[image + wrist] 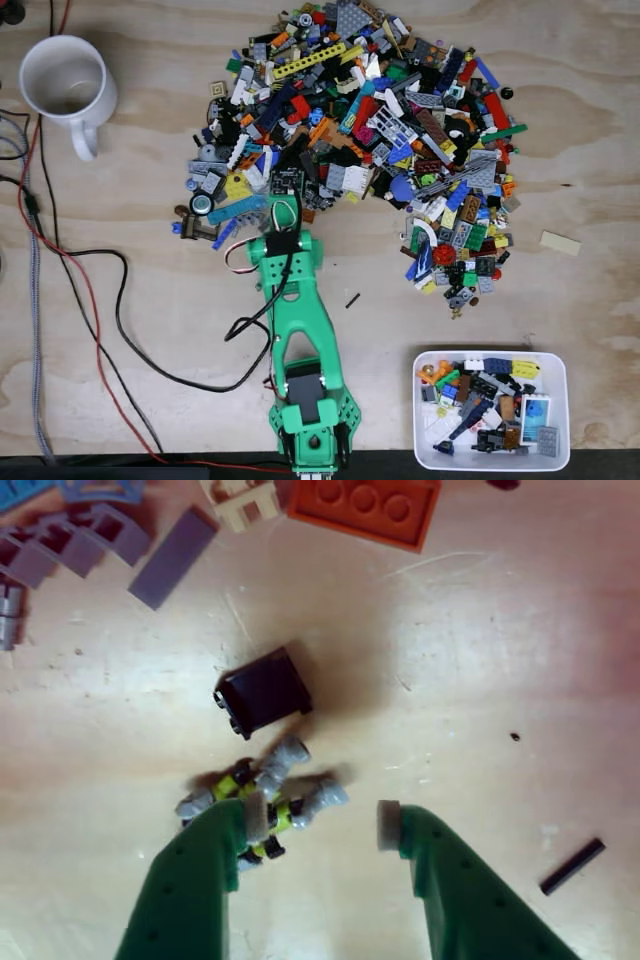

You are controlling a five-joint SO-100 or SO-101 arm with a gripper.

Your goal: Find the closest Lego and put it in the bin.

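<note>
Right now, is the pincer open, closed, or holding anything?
Pincer: open, holding nothing; a grey and yellow Lego piece lies by its left fingertip in the wrist view.

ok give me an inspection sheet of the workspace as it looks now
surface: pale plywood table, bare around the arm.
job's things: big Lego pile; white bin at lower right of the fixed view, partly filled with pieces.
clutter: white mug; tan plate lying apart; black brick; grey-and-yellow piece; black rod.
grippers: green gripper open, one pad over the grey-and-yellow piece.
cables: black and red leads left of the arm.
surroundings: nothing seen.
</note>
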